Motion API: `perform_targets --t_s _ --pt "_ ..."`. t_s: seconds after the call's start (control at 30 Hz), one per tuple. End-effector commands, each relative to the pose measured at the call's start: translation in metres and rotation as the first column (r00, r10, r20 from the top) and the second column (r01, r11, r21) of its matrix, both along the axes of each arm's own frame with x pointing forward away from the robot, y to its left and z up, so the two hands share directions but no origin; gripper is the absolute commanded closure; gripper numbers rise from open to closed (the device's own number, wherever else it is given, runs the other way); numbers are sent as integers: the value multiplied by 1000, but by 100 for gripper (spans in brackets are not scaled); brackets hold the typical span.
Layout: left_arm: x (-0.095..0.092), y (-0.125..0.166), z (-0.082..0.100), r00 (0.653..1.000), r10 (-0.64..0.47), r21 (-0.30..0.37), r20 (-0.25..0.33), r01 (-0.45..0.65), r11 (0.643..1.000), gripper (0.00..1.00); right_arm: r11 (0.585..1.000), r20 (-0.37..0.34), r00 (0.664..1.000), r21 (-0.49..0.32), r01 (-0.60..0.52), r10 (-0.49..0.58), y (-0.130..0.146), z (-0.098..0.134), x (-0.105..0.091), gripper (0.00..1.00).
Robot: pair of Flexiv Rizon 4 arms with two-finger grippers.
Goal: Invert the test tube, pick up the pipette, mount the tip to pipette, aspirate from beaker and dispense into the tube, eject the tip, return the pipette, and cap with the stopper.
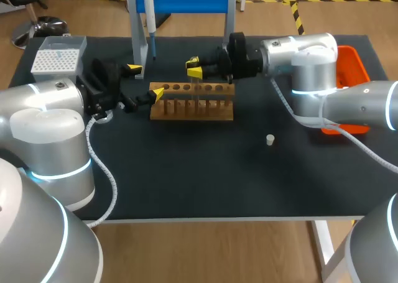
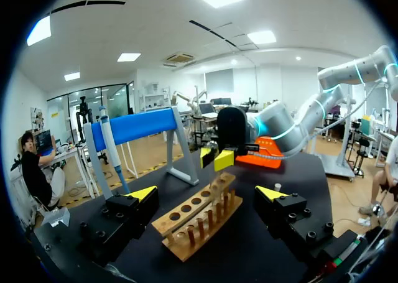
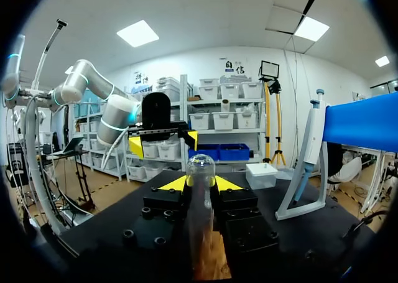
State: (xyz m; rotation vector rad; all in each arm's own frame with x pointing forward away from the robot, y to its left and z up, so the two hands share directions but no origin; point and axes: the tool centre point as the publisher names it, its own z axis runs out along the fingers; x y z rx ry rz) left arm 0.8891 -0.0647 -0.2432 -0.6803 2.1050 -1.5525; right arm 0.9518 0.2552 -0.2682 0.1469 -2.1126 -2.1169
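At the tabletop's (image 1: pixel 186 171) far-left corner: tip box (image 1: pixel 56 60), parked for the tip-mount step later. Just right of it, the left gripper (image 1: pixel 144 81) is spread wide with one finger either side of the left end of the wooden rack (image 1: pixel 193 101). The left wrist view shows gaps on both sides, so it holds nothing. It looks staged to brace the rack or take a handover.

Along the far edge the pipette (image 1: pixel 149 22) hangs tip end down on its blue-barred stand (image 1: pixel 186 0), so pickup is not yet done.

The right gripper (image 1: pixel 194 68) sits over the rack's middle, clamped narrow on the test tube (image 3: pixel 200 169). The right wrist view shows the rounded closed end up above the fingers, so the tube is mouth-down. Judgement: invert step, tube needs flipping mouth-up before seating. Can't tell if its lower end is in a hole.

The stopper (image 1: pixel 270 139) stands alone right of centre, clear of both arms, kept for capping last. The orange tray (image 1: pixel 349 62) at the right edge is probably for tip discard. Beaker: can't pick it out.
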Motion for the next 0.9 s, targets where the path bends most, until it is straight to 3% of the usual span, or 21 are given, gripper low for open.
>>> perform_targets --t_s 0.03,0.9 --pt "0 -2 -2 1000 5 -1 3 -5 1000 0 1000 0 1000 0 -1 1 -1 4 -1 100" --pt "0 -2 -2 1000 5 -1 3 -5 1000 0 1000 15 1000 13 12 -12 -6 30 -5 100"
